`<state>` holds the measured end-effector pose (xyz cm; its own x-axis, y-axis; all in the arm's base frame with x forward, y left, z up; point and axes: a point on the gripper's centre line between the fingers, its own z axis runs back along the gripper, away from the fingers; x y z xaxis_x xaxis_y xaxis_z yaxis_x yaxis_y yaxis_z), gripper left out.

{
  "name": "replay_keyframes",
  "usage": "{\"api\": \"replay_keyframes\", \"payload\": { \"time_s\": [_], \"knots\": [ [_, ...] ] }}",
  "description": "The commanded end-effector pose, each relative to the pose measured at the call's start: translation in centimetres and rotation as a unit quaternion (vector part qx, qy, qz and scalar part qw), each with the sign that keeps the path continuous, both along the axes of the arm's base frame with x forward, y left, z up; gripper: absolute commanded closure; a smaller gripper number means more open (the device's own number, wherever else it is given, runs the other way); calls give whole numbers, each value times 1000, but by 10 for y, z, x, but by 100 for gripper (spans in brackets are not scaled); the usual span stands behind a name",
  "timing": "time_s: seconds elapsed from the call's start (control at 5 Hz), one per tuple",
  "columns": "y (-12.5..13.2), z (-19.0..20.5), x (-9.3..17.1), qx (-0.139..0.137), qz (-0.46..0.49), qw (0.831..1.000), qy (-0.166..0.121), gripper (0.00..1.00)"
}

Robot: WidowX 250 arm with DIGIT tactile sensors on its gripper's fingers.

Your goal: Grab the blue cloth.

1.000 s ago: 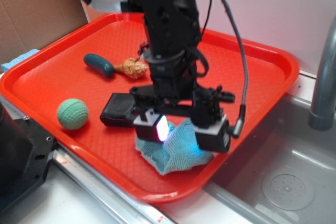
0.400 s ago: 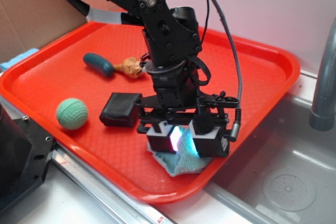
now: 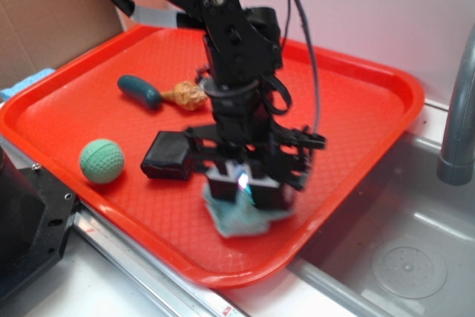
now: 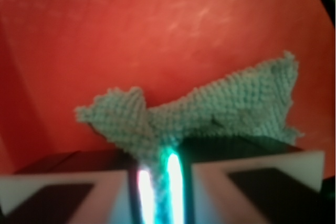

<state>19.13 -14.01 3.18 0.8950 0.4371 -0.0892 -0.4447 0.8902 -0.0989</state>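
Note:
The blue cloth is a light blue-teal waffle-knit rag lying near the front edge of the red tray. My gripper stands straight over it, shut on a pinched-up fold of the cloth. In the wrist view the cloth spreads over the red tray floor, and a ridge of it runs down between my two glowing pads. The rest of the cloth still rests on the tray.
A black block lies just left of my gripper. A green dimpled ball sits further left. A teal-handled tool with a tan head lies behind. A grey sink and faucet post are right; cardboard at back left.
My fingers have closed from wide apart to pinching the cloth. The cloth has bunched up between them and covers less of the tray.

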Motion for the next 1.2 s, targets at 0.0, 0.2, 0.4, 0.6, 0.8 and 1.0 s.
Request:
{"api": "replay_keyframes", "payload": {
  "time_s": [0.0, 0.2, 0.4, 0.6, 0.8, 1.0],
  "knots": [
    [46, 88, 49, 1, -33, 995, -89, 100],
    [68, 114, 56, 26, -26, 994, -98, 100],
    [90, 131, 56, 25, -26, 993, -108, 100],
    [104, 138, 50, 37, -48, 993, -105, 100],
    [109, 136, 51, 40, -38, 994, -94, 100],
    [111, 134, 53, 38, -50, 995, -71, 100]
  ]
}}
